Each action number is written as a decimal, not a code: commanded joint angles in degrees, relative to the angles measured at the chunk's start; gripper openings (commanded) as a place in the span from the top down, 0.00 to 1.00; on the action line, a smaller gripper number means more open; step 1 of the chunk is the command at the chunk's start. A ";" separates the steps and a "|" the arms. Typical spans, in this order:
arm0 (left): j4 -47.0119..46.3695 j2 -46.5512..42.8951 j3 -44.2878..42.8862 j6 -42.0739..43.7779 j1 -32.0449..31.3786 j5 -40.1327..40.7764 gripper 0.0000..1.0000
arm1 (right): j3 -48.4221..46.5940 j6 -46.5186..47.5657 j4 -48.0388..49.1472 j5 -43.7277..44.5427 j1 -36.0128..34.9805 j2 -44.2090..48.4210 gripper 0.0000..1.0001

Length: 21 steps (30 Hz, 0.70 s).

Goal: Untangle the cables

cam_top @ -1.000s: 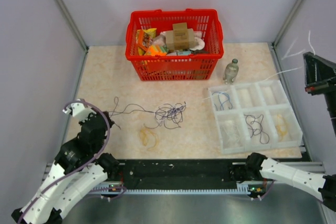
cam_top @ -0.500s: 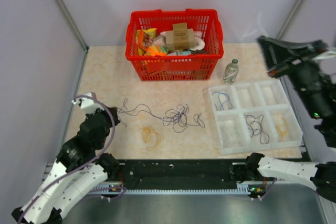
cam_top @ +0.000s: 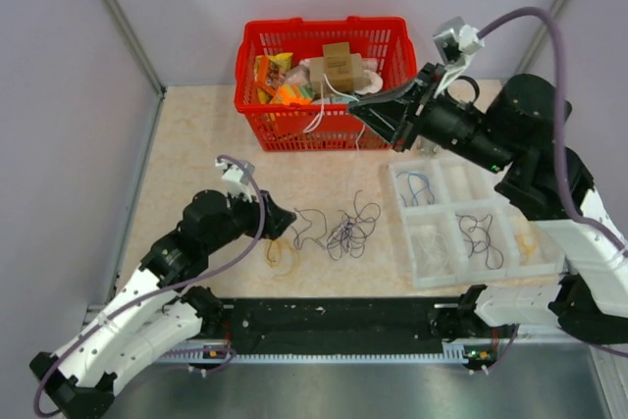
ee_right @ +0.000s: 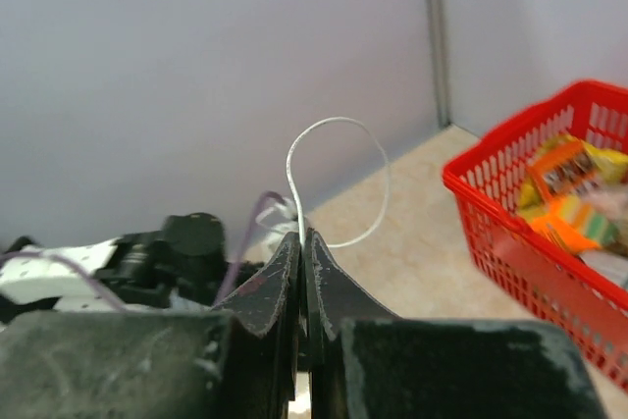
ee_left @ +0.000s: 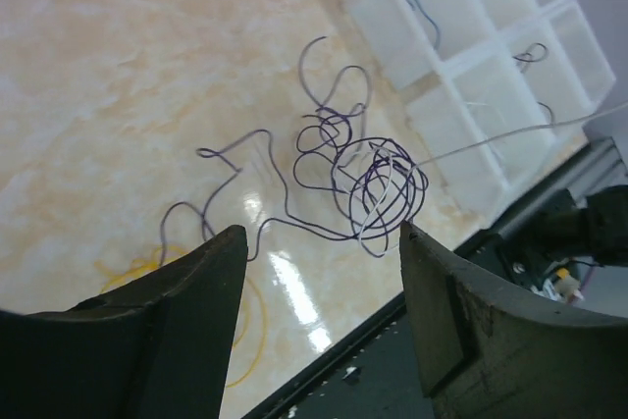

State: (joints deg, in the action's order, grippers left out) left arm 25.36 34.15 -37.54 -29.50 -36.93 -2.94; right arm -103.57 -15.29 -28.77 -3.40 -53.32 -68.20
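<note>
A tangle of dark purple cables (cam_top: 348,230) lies mid-table, with a white strand looped through it (ee_left: 378,205). My left gripper (cam_top: 285,222) sits just left of the tangle, open, nothing between its fingers (ee_left: 196,291). A yellow cable (cam_top: 280,254) lies coiled beneath it. My right gripper (cam_top: 359,105) hangs high in front of the basket, shut on the white cable (ee_right: 339,121), which curls above its tips (ee_right: 302,235). From the tangle the white cable (ee_left: 510,130) stretches up to my right gripper.
A red basket (cam_top: 324,130) of packets and a box stands at the back. A clear divided tray (cam_top: 446,272) at the right holds a blue cable (cam_top: 417,186), a dark cable (cam_top: 478,235) and a yellow one (cam_top: 530,238). Walls close in on three sides.
The left gripper opened, let go of the purple cable end and moved right toward the tangle. The right arm swung in from the far right with the white cable; the tangle slid right.
</note>
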 commanded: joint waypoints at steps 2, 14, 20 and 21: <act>-12.18 13.01 -5.60 -3.36 0.10 -12.70 0.32 | -6.12 -1.23 5.22 -18.55 0.32 0.88 1.00; -15.61 35.56 -12.74 -3.55 2.83 -33.21 0.23 | -2.70 -1.50 7.77 -22.54 0.32 2.90 1.00; -8.85 15.19 -0.72 -8.46 2.83 0.00 0.22 | -0.14 0.69 6.90 -16.13 0.23 4.48 1.00; -6.84 13.07 0.87 -9.26 2.91 4.65 0.09 | 0.03 1.40 6.19 -14.98 0.23 4.66 1.00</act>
State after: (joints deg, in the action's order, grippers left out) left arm 15.20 58.00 -41.89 -34.98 -34.26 -19.00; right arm -104.16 -16.10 -23.59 -23.22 -53.34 -65.30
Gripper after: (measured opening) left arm 0.770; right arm 0.008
